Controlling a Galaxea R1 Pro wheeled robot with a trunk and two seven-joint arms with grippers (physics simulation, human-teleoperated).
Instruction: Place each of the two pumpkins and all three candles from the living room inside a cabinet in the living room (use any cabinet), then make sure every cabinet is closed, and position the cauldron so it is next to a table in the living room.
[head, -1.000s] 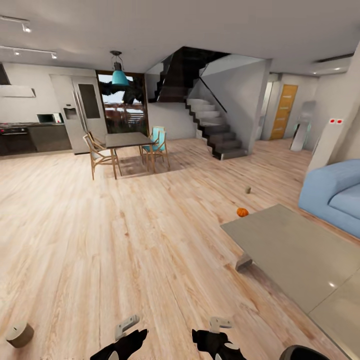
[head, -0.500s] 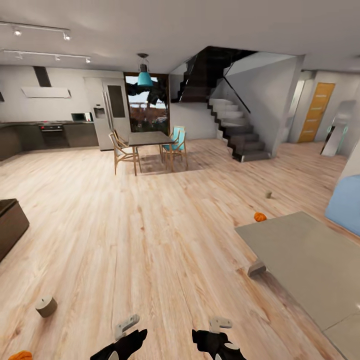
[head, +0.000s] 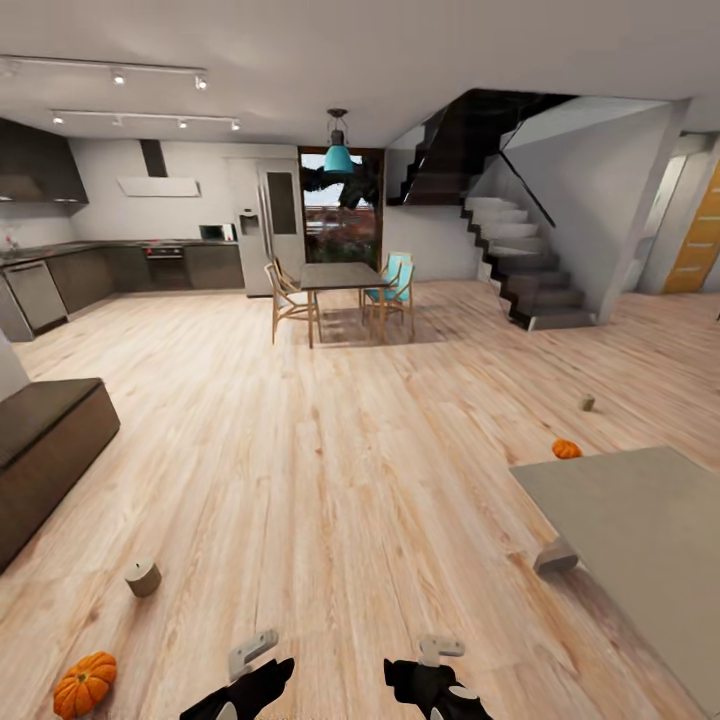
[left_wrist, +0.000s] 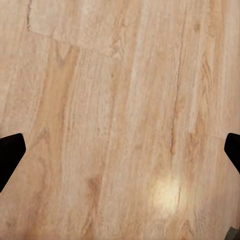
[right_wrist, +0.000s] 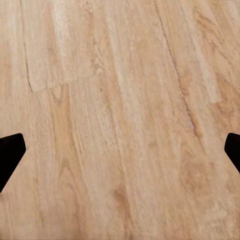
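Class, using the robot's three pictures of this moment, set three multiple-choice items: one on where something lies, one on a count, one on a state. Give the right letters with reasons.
1. Where does the nearer pumpkin lie?
A. on the dining table
B. on the wood floor at the head view's lower left
C. on the stairs

2. How many pumpkins show in the head view?
A. one
B. two
C. four

3. What state are the two grippers in?
A. both open and empty
B. both shut on candles
C. the left shut on a pumpkin

Answers:
1 B: it sits on the floor near a candle.
2 B: the second pumpkin lies by the grey table's far corner.
3 A: in each wrist view the fingertips stand far apart with bare floor between, for the left gripper and the right gripper.
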